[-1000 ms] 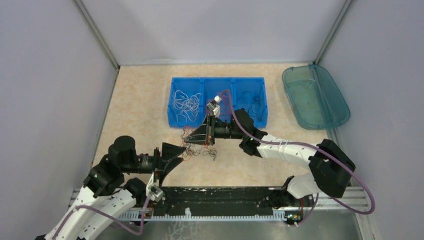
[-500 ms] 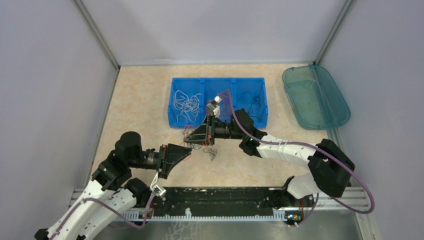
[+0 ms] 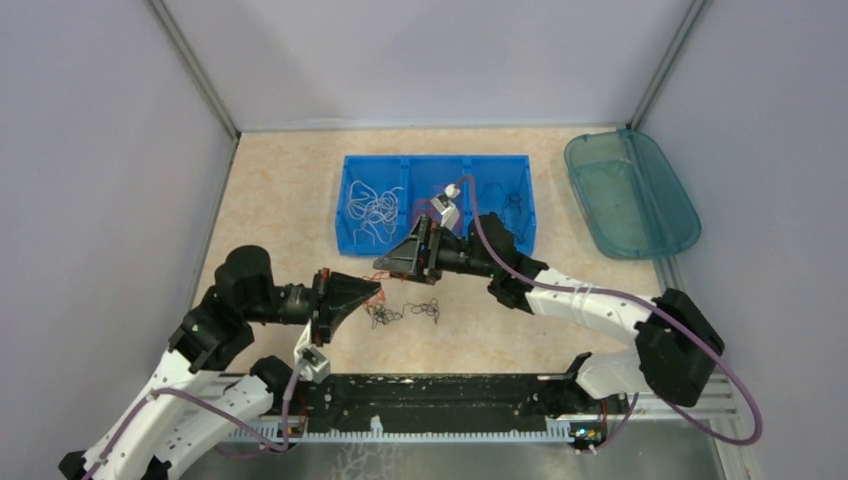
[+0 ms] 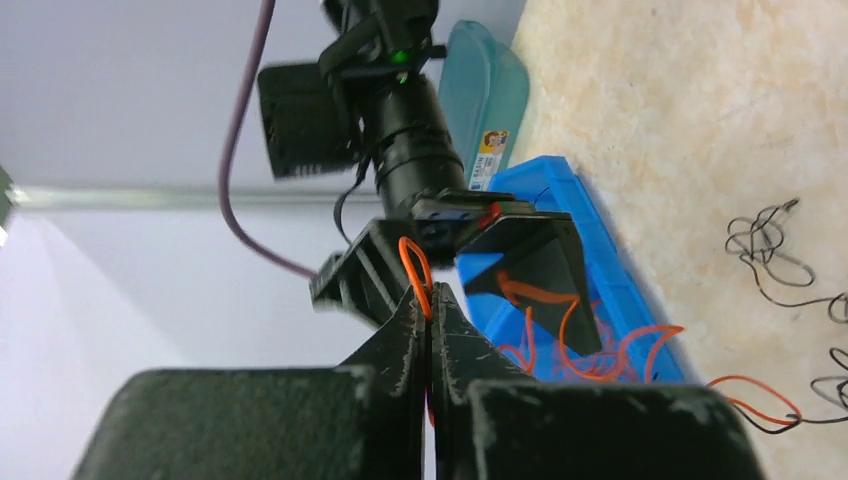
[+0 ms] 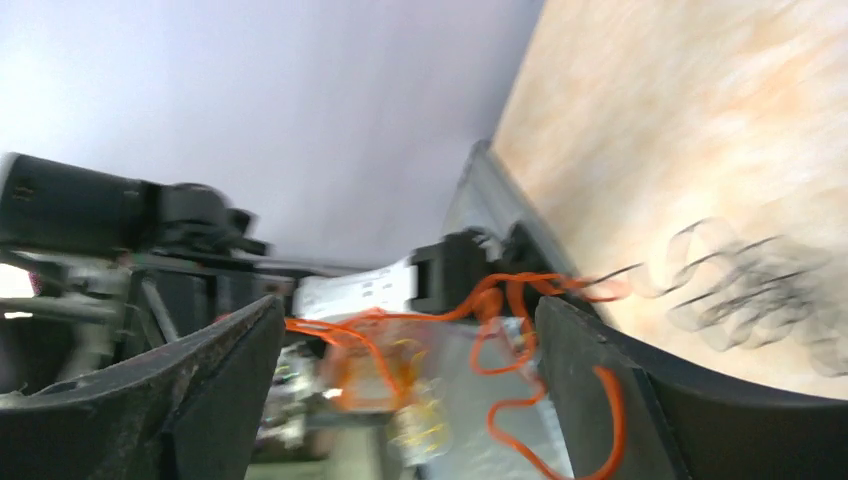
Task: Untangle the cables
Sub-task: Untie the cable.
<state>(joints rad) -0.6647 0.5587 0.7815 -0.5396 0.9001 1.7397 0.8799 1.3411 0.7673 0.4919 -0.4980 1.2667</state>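
Since a second ago the left tool (image 4: 428, 300) has pinched shut on one orange cable (image 4: 415, 262) just in front of the blue bin (image 3: 435, 160), while the right tool (image 5: 400, 322), nearer the bin, has opened wide. One black tangle (image 3: 405, 312) lies on the table (image 3: 280, 200), slightly farther from the bin.

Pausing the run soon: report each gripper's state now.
Left gripper: shut on the orange wire.
Right gripper: open, jaws wide, the wire passing loose between them.
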